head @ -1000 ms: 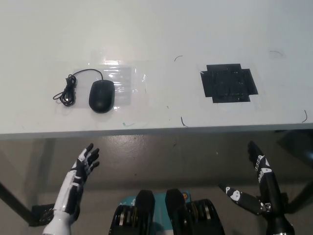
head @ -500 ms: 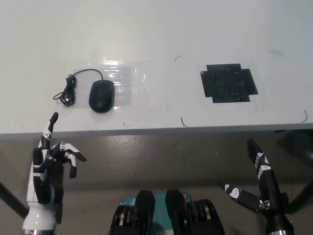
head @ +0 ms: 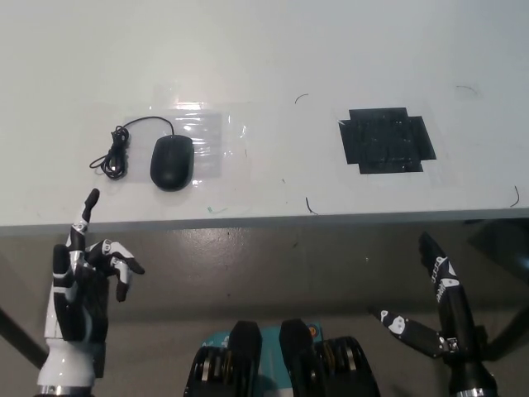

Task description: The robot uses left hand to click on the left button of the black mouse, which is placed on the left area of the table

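A black mouse [head: 171, 161] lies on the left part of the white table [head: 264, 58], its cable [head: 118, 147] coiled to its left. My white left hand [head: 83, 277] is at the lower left, below the table's front edge, well short of the mouse. One finger points up toward the table while the others are curled in; it holds nothing. My black right hand [head: 442, 302] rests at the lower right, below the table edge, fingers spread and empty.
A clear tape patch [head: 202, 132] lies under and beside the mouse. A black tape square [head: 386, 140] sits on the right part of the table. The table's front edge [head: 264, 222] runs across the middle of the picture.
One second ago the left hand was flat with spread fingers, further right. It has since swung left and curled into a pointing shape; almost still over the last half second. The right hand has not moved.
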Controlling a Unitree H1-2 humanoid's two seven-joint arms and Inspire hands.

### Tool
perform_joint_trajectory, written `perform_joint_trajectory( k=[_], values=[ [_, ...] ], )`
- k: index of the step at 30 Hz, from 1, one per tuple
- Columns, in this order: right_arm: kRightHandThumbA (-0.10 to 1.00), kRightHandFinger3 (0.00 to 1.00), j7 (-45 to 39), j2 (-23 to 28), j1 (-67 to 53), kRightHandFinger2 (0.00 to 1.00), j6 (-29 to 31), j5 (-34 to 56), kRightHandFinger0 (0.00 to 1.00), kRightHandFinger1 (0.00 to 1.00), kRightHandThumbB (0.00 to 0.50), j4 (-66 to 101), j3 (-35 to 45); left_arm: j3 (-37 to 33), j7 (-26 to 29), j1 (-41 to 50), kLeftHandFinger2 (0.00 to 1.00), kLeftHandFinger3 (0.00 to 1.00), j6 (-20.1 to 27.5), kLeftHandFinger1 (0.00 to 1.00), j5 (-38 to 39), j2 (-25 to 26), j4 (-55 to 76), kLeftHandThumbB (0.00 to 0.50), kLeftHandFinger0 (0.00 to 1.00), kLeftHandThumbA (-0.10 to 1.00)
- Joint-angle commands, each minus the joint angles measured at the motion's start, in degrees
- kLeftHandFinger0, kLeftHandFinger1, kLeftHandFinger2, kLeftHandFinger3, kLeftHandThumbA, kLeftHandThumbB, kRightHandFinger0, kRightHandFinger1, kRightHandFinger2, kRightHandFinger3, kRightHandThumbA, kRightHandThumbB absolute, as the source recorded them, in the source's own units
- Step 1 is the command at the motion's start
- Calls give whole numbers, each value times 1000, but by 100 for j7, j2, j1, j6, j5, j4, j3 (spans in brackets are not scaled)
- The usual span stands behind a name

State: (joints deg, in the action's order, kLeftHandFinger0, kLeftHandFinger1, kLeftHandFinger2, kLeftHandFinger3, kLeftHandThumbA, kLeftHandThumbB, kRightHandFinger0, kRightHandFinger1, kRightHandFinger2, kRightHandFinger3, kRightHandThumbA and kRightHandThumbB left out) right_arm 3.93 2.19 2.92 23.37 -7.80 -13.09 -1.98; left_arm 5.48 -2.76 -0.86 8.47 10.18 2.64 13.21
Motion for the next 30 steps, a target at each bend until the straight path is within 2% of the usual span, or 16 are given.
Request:
perform_joint_trajectory(
  k=[1, 2, 4, 5, 6, 9, 10, 14, 18, 19, 21, 25, 27, 28, 30],
  values=[
    [971, 1000, 133, 40, 130, 1000, 355, -11, 1000, 1000, 69, 49, 2, 23, -213, -146, 210, 1000, -682, 2, 1214, 85, 468, 179, 31, 1000],
    [972, 1000, 139, 40, 133, 1000, 355, -16, 1000, 1000, 70, 47, 3, 58, -291, -183, 190, 1000, -1120, 0, 1890, 151, 603, 229, 1, 1000],
    [976, 1000, 127, 31, 138, 1000, 355, 6, 1000, 1000, 80, 32, 12, 140, -302, -290, 179, 1000, -1671, 0, 2865, 262, 807, 250, 0, 1000],
    [981, 1000, 117, 25, 139, 1000, 355, 24, 1000, 1000, 90, 27, 16, 157, -286, -329, 168, 1000, -1803, 0, 3088, 295, 877, 263, 0, 1000],
    [982, 1000, 99, 27, 138, 1000, 355, 45, 1000, 1000, 90, 30, 13, 162, -290, -382, 172, 1000, -1898, 0, 3246, 351, 939, 266, 0, 1000],
    [1000, 1000, 88, 27, 129, 1000, 355, 38, 1000, 1000, 89, 34, 18, 184, -248, -479, 21, 1000, -2079, 0, 3473, 426, 1029, 262, 0, 1000],
    [1000, 1000, 71, 26, 124, 1000, 355, 66, 1000, 1000, 90, 42, 17, 234, -119, -519, 4, 1000, -2299, 0, 3967, 421, 1060, 294, 0, 1000],
    [1000, 1000, 85, 31, 139, 1000, 355, 41, 1000, 1000, 90, 38, 29, 292, 187, -662, 0, 1000, -2889, 0, 5327, 537, 1062, 272, 0, 1000],
    [1000, 1000, 106, 26, 139, 1000, 355, 25, 1000, 1000, 93, 37, 44, 355, 260, -757, 0, 1000, -3050, 0, 5666, 573, 950, 279, 0, 1000],
    [1000, 1000, 108, 28, 142, 1000, 355, 27, 1000, 1000, 81, 33, 44, 363, 268, -768, 0, 1000, -3065, 0, 5729, 576, 935, 297, 0, 1000],
    [1000, 1000, 96, 26, 157, 1000, 355, 51, 1000, 1000, 96, 27, 60, 398, 243, -804, 0, 1000, -3125, 0, 5936, 619, 876, 351, 0, 1000],
    [1000, 1000, 98, 19, 156, 1000, 355, 63, 1000, 1000, 110, 31, 74, 447, 148, -846, 0, 1000, -3220, 0, 6278, 668, 732, 370, 0, 1000],
    [1000, 1000, 111, 21, 160, 1000, 355, 49, 1000, 1000, 110, 25, 72, 473, 97, -859, 0, 1000, -3260, 0, 6426, 687, 655, 365, 0, 1000],
    [1000, 1000, 112, 25, 158, 1000, 355, 50, 1000, 1000, 90, 25, 70, 490, 22, -872, 0, 1000, -3284, 0, 6457, 706, 592, 362, 0, 1000],
    [1000, 1000, 111, 8, 171, 1000, 355, 56, 1000, 1000, 87, 22, 61, 515, -22, -897, 0, 1000, -3311, 0, 6483, 750, 553, 360, 0, 1000]
  ],
)
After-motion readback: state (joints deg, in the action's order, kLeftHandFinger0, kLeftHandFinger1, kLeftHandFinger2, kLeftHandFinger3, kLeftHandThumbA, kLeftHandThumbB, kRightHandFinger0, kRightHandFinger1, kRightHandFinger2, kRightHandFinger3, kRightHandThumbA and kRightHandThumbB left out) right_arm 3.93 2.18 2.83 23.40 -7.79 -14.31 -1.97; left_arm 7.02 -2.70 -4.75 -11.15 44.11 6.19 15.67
